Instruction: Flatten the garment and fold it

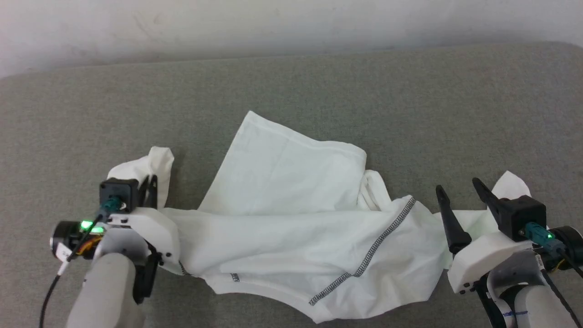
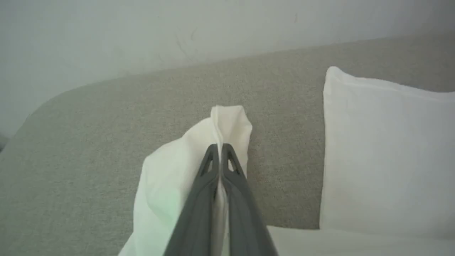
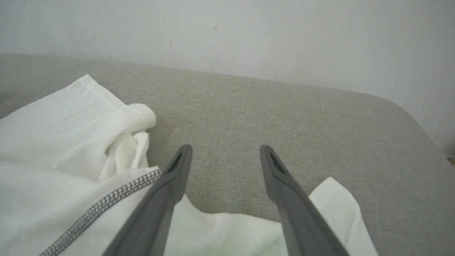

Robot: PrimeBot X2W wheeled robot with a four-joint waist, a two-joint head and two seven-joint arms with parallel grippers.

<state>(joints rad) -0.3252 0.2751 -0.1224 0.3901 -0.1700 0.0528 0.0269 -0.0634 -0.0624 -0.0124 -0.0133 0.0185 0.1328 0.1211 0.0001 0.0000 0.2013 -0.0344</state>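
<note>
the surface (image 1: 291, 86) is a grey woven top with rounded corners. behind its far edge stands a pale wall (image 1: 291, 23) with some faint marks. the shirt (image 1: 282, 228) lies crumpled across the near middle of the surface, stretched from the left side to the right side. one flat panel (image 1: 282, 164) of it points toward the far edge. a dark zigzag seam (image 1: 378, 246) runs slantwise over the near right part.

the left gripper (image 1: 152, 189) is clenched on a white fold at the left end of the shirt. in the left wrist view its two fingers press together with cloth between them, and the fold sticks out past the tips. the right gripper (image 1: 457, 187) is released, with its fingers wide apart over the right end of the shirt, grasping nothing. i cannot tell if they touch the cloth. a white corner (image 1: 514, 182) of the shirt shows just beside its right finger.

open grey surface lies between the shirt and the far edge, across the whole width. there is some open surface also at the left and right ends, near the rounded corners.
</note>
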